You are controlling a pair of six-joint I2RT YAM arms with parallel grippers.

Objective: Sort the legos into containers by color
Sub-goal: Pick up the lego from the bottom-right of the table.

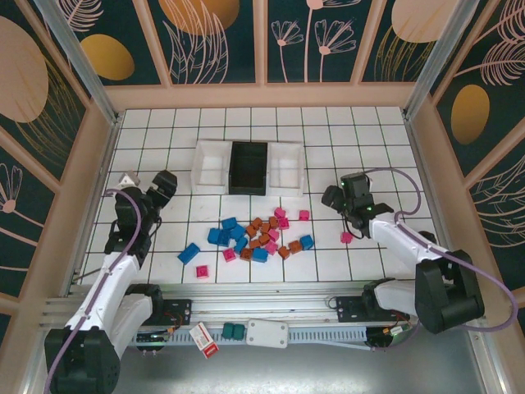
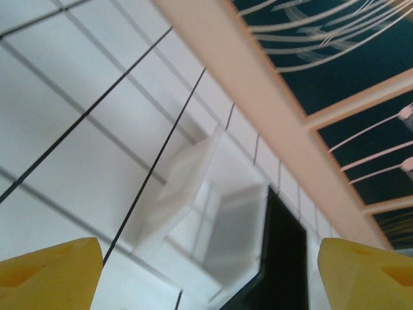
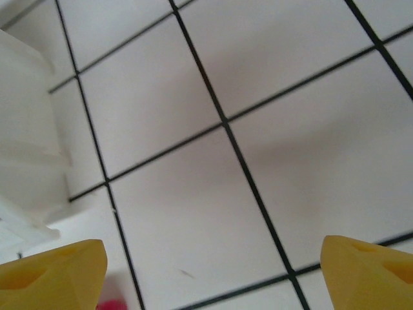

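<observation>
White tiled tabletop (image 1: 164,123) inside a patterned enclosure. Legos (image 1: 258,234) lie in a loose cluster at centre, between the two arms and on the base side of both grippers; the cluster's long axis runs left to right. Containers (image 1: 248,167) stand in a touching row beyond it, black between two white, each bin's long axis running near to far. Left gripper (image 1: 164,182) and right gripper (image 1: 335,197) both have jaws wide apart, holding nothing. A stray pink brick (image 1: 346,238) lies nearest the right gripper, judged its likeliest first pick.
</observation>
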